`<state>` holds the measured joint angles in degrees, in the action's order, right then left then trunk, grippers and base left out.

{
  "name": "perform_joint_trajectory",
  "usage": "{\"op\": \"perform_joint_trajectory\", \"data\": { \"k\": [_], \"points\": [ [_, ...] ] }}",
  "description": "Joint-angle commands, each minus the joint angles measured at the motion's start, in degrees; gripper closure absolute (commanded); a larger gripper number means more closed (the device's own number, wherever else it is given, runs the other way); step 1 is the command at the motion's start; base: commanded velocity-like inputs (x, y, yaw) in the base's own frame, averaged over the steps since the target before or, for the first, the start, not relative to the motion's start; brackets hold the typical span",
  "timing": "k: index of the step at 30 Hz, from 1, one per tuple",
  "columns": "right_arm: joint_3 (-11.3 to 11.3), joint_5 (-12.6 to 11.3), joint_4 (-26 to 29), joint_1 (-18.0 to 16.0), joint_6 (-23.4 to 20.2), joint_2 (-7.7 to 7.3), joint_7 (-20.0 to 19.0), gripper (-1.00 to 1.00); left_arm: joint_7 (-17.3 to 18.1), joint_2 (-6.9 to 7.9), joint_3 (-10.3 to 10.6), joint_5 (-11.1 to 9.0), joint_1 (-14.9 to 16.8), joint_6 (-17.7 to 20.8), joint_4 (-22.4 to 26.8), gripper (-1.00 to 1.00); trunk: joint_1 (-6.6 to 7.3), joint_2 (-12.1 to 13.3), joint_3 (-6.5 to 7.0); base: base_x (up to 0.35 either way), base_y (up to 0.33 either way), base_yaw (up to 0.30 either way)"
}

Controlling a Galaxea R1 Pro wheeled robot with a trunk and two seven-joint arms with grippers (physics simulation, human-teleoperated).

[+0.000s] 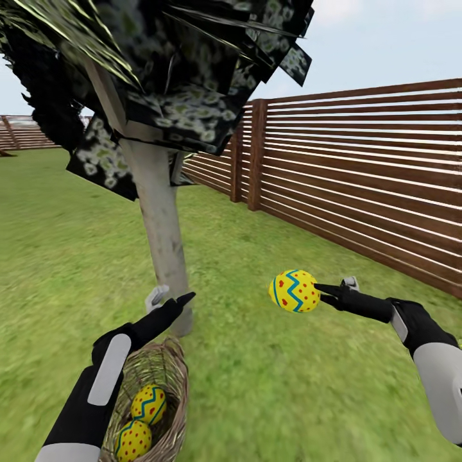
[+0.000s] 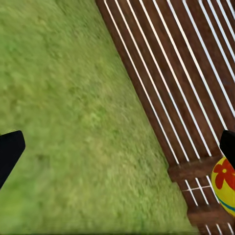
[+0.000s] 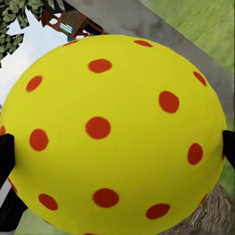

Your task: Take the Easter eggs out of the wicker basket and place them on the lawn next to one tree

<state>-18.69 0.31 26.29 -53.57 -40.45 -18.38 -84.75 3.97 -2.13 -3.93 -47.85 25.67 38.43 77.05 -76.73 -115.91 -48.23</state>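
Note:
My right gripper is shut on one Easter egg, yellow with red dots and a blue zigzag band, held in the air over the lawn to the right of the tree. Seen from the right wrist, that egg sits close up between the dark fingertips. Two more eggs lie in the wicker basket at the foot of the pale grey trunk. Just above the basket's rim, my left gripper stands open, holding nothing.
A brown slatted wooden fence runs along the right side and recedes behind the tree; it also crosses the left wrist view. Dark angular leaf clusters hang low overhead. Open grass stretches to the left.

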Motion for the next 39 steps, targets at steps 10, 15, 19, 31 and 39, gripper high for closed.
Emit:
{"op": "perform_joint_trajectory", "data": {
  "k": [10,15,19,31,39],
  "points": [
    [-2.0,0.0,-1.8,0.0,-0.6,0.01,-0.1,1.00,0.4,-0.11,1.7,0.0,0.0,0.3,-0.2,-1.00,0.01,0.0,-0.05,0.000,0.000,-0.285],
    [-2.8,0.0,-2.4,0.0,-0.6,0.01,-0.1,1.00,0.5,-0.07,1.8,0.0,0.0,0.3,-0.2,-1.00,0.01,0.0,-0.05,0.043,0.000,-0.285],
    [-3.8,0.0,-2.6,0.0,-0.6,-0.11,0.0,1.00,0.5,-0.08,1.8,0.0,0.0,0.3,-0.2,-1.00,0.01,0.0,-0.05,0.138,0.000,-0.285],
    [-5.9,0.2,-2.6,0.0,-0.5,-0.08,3.6,1.00,3.6,-0.06,1.7,0.0,0.0,0.3,-0.7,-1.00,0.01,0.0,-0.05,0.143,0.000,-0.173],
    [-5.3,-0.7,-5.0,1.9,-2.2,-2.03,2.2,1.00,6.2,-2.66,4.3,-2.8,-0.4,0.8,1.9,-1.00,-0.43,-0.8,-0.41,0.000,0.000,0.000]
  ]
}}
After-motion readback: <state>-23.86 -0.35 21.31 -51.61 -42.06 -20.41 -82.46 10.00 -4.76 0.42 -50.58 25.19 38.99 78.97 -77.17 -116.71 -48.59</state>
